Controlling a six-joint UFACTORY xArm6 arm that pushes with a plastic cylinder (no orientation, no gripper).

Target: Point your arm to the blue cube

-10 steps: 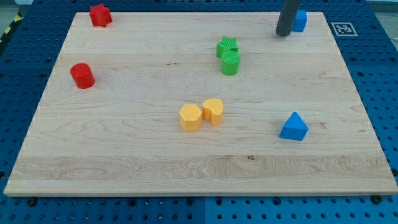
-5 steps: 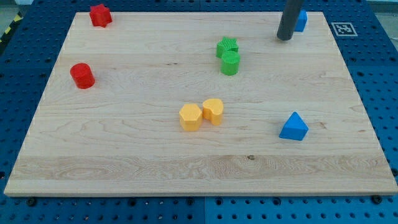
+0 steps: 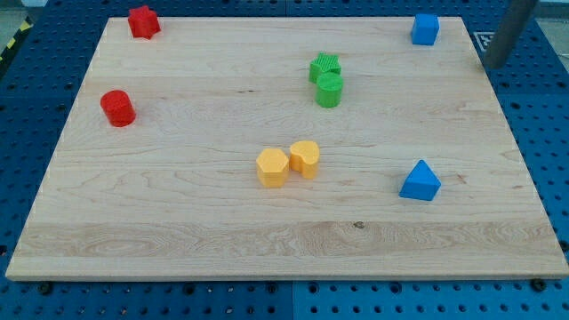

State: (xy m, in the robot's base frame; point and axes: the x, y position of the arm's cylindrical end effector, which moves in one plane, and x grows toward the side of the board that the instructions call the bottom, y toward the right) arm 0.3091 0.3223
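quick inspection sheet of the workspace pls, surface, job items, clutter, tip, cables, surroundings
surface: wooden board, flat, blocks scattered on it
job's things: blue cube at the view's top right corner of the board, alone, nothing touching it
clutter: blue triangular block lower right; green pair touching, upper middle; yellow pair touching, centre; red cylinder left; red block top left, shape unclear
grippers: none; my tip sits off the board's right edge, to the right of the blue cube and slightly below it, apart from it
cables: nothing seen
surroundings: blue perforated base around the board; printed marker tag at top right
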